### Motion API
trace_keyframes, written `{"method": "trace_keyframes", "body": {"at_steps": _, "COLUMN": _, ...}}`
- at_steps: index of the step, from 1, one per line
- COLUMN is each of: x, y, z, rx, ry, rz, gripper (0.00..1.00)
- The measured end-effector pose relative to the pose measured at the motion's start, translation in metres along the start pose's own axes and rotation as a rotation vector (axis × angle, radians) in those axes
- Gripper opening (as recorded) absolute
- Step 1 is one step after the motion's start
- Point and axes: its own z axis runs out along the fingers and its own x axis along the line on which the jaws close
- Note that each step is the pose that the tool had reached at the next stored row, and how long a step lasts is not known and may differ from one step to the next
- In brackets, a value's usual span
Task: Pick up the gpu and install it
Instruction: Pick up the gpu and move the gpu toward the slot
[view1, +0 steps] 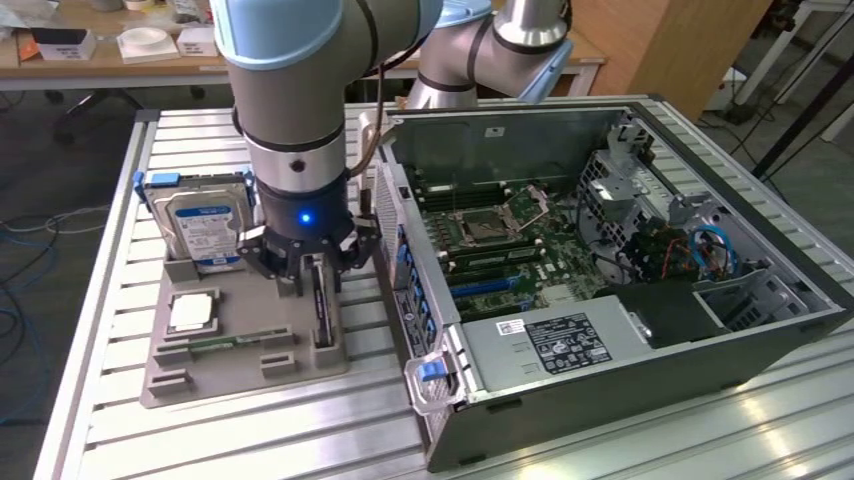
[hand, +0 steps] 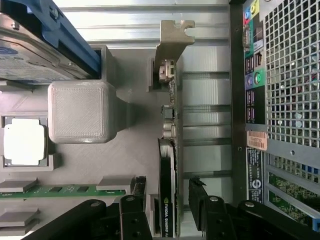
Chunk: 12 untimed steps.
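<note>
The gpu is a thin dark card standing on edge in a slot of the grey holder, on the exterior view's left of the open computer case. My gripper hangs straight down over it. In the wrist view the gpu runs lengthwise with its silver bracket at the far end. The gripper is open, one black finger on each side of the card's near end. A narrow gap shows on both sides, so the fingers straddle the card without touching it.
The holder also carries a silver hard drive in a blue frame, a processor chip and a green memory stick. The case's perforated rear panel stands close beside the card. The motherboard lies exposed inside. All rests on a slatted metal table.
</note>
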Motion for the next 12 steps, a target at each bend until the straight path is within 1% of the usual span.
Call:
{"method": "trace_keyframes", "body": {"at_steps": 6, "x": 0.0003, "y": 0.0007, "z": 0.0060, "rx": 0.0002, "ry": 0.0001, "rz": -0.001, "gripper": 0.47}}
{"method": "trace_keyframes", "body": {"at_steps": 12, "x": 0.0006, "y": 0.0050, "z": 0.0094, "rx": -0.0001, "ry": -0.0001, "rz": -0.001, "gripper": 0.47}}
